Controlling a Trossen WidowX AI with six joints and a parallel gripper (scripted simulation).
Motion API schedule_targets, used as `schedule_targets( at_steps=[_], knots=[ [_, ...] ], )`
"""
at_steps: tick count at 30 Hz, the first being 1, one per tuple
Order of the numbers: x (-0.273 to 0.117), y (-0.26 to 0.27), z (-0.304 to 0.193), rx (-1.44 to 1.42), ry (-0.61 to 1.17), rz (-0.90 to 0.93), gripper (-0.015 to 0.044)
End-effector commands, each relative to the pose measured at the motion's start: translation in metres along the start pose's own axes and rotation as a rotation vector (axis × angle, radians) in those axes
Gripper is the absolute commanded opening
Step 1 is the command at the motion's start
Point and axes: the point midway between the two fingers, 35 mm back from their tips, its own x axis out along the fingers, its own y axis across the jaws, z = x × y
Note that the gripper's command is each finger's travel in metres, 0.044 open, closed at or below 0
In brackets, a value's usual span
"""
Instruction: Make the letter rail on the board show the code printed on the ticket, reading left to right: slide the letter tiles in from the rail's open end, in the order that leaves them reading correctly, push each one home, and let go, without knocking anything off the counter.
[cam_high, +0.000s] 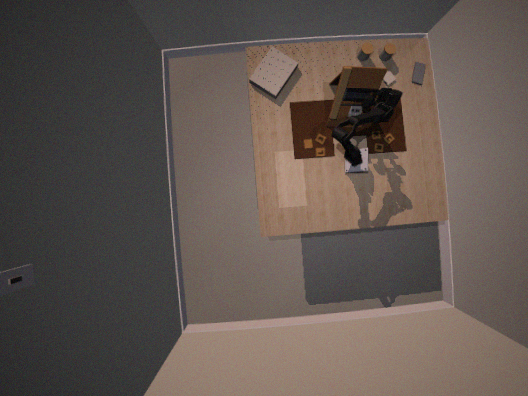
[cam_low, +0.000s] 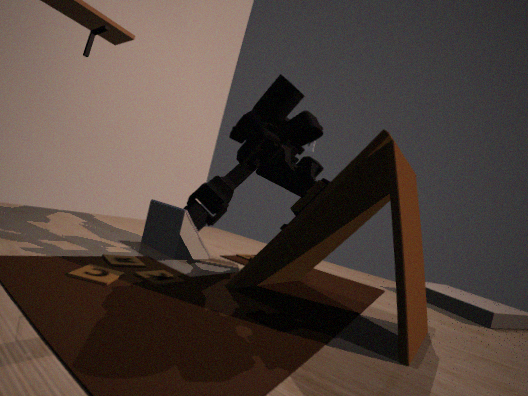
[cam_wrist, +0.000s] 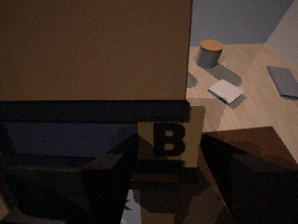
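Wrist view, clock on the tile: gripper (cam_high: 374, 98) (cam_low: 302, 200) (cam_wrist: 170, 142) is closing on the B tile (cam_wrist: 170, 142), one finger at 9 o'clock, one at 3. B is reading upright, sitting at the right-hand end of the dark rail (cam_wrist: 95, 111). Brown mat (cam_high: 312, 120) (cam_low: 175, 340) (cam_wrist: 250, 142) is showing toward 3. Tilted board (cam_high: 365, 77) (cam_low: 325, 230) (cam_wrist: 95, 50) is filling 10 to 11. Farther, white pad (cam_high: 389, 78) (cam_wrist: 226, 91) is lying toward 1, grey slab (cam_high: 419, 73) (cam_wrist: 284, 81) toward 2; orange-lidded canister (cam_high: 387, 52) (cam_wrist: 209, 54) is standing beyond the pad.
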Motion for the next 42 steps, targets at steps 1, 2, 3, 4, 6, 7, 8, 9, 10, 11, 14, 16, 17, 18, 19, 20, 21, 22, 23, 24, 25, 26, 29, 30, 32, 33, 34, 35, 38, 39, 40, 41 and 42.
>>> schedule_targets(
  at_steps=[1,2,3,4,6,7,8,9,10,11,14,16,17,18,19,20,21,22,23,24,25,26,29,30,32,33,34,35,38,39,40,41,42],
  knots=[
    [0.000,0.002,-0.002,0.008,0.002,-0.003,0.0000],
    [0.000,0.002,-0.002,0.008,0.002,-0.003,0.0000],
    [0.000,0.003,-0.002,0.008,0.002,-0.003,0.0000],
    [0.000,0.003,-0.002,0.008,0.002,-0.003,0.0000],
    [0.000,0.004,-0.002,0.008,0.002,-0.003,0.0000],
    [0.000,0.004,-0.002,0.008,0.002,-0.003,0.0000],
    [0.000,0.004,-0.001,0.008,0.002,-0.003,0.0000],
    [0.000,0.004,-0.001,0.009,0.002,-0.003,0.0000],
    [0.000,0.005,-0.001,0.009,0.002,-0.003,0.0000],
    [0.000,0.005,-0.001,0.009,0.002,-0.003,0.0000],
    [0.000,0.007,0.000,0.009,0.002,-0.003,0.0000],
    [0.000,0.008,0.000,0.009,0.003,-0.003,0.0000],
    [0.000,0.008,0.000,0.009,0.003,-0.003,0.0000],
    [0.000,0.009,0.000,0.009,0.003,-0.003,0.0000],
    [0.000,0.010,0.000,0.009,0.003,-0.003,0.0000],
    [0.000,0.010,0.000,0.009,0.003,-0.003,0.0000],
    [0.000,0.011,0.000,0.009,0.003,-0.003,0.0000],
    [0.000,0.011,0.000,0.009,0.003,-0.003,0.0000],
    [0.000,0.012,0.000,0.009,0.003,-0.003,0.0000],
    [0.000,0.012,0.000,0.009,0.003,-0.003,0.0000],
    [0.000,0.013,0.000,0.009,0.003,-0.003,0.0000],
    [0.000,0.014,-0.001,0.009,0.003,-0.003,0.0000],
    [0.000,0.015,-0.001,0.009,0.003,-0.003,0.0000],
    [0.000,0.016,-0.001,0.009,0.003,-0.003,0.0000],
    [0.000,0.017,-0.001,0.009,0.003,-0.003,0.0000],
    [0.000,0.018,-0.001,0.009,0.003,-0.003,0.0000],
    [0.000,0.018,-0.001,0.009,0.003,-0.003,0.0000],
    [0.000,0.019,-0.001,0.009,0.003,-0.002,0.0000],
    [0.000,0.021,-0.001,0.009,0.003,-0.002,0.0000],
    [0.000,0.021,-0.001,0.009,0.003,-0.002,0.0000],
    [0.001,0.022,-0.002,0.009,0.003,-0.002,0.0000],
    [0.001,0.022,-0.002,0.009,0.003,-0.002,0.0000],
    [0.001,0.023,-0.002,0.009,0.003,-0.002,0.0000]
  ],
)
